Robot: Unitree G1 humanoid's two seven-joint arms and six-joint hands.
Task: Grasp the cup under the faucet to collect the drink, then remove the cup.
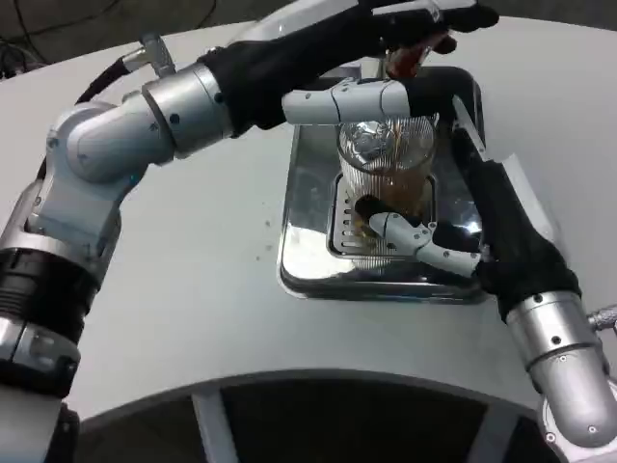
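Observation:
A ribbed clear glass cup (386, 178) stands on the grate of a silver drip tray (307, 241) and holds brown drink. A thin brown stream runs into it from the faucet above, whose red handle (409, 60) my left hand (405, 29) grips from the top. One white finger (347, 100) of that hand lies across the back of the cup's rim. My right hand (453, 207) wraps the cup from the right. Its white fingers (416, 237) press on the cup's lower front, and its dark fingers reach behind the glass.
The tray sits at the middle back of the round white table (193, 289). My left forearm (145, 135) crosses the table's left part above the surface. The table's front edge curves close below the tray.

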